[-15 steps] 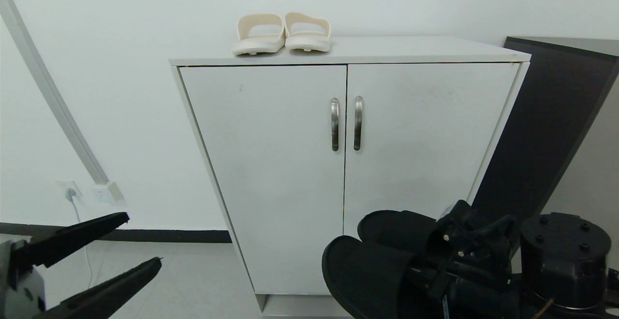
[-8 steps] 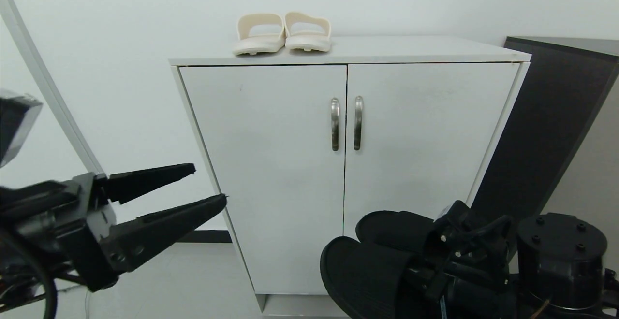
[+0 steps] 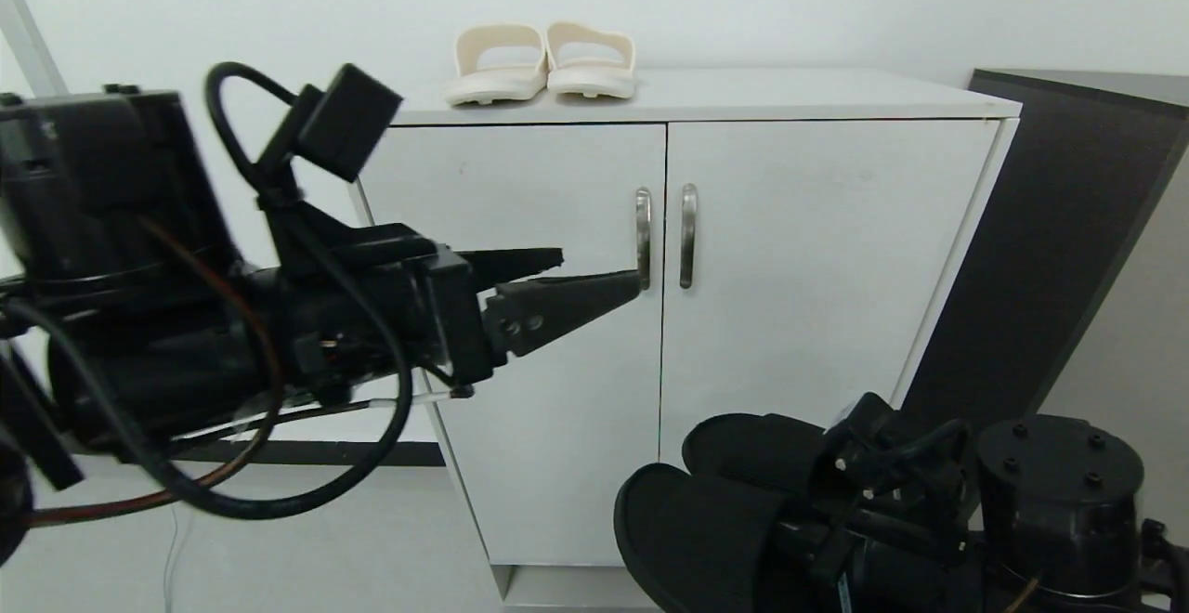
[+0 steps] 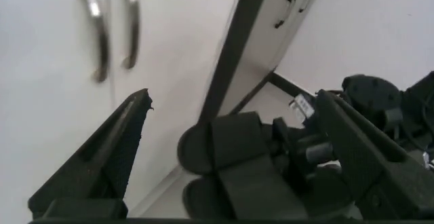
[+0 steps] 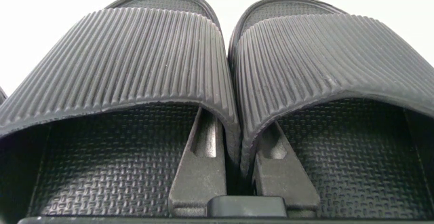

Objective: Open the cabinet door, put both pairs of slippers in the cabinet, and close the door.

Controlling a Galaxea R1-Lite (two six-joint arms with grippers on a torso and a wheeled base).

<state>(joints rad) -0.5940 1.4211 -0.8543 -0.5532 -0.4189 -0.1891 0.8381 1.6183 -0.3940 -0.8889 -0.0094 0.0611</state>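
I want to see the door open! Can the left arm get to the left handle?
Probably yes. The left gripper is right beside the left handle, its fingers open, one tip almost touching it. Nothing stands between them.

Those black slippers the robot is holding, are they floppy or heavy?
Probably light: the right gripper holds both black slippers by one pinch on their inner walls. They are likely fairly stiff foam, since the ribbed straps keep their arch. The textured footbeds should resist slipping.
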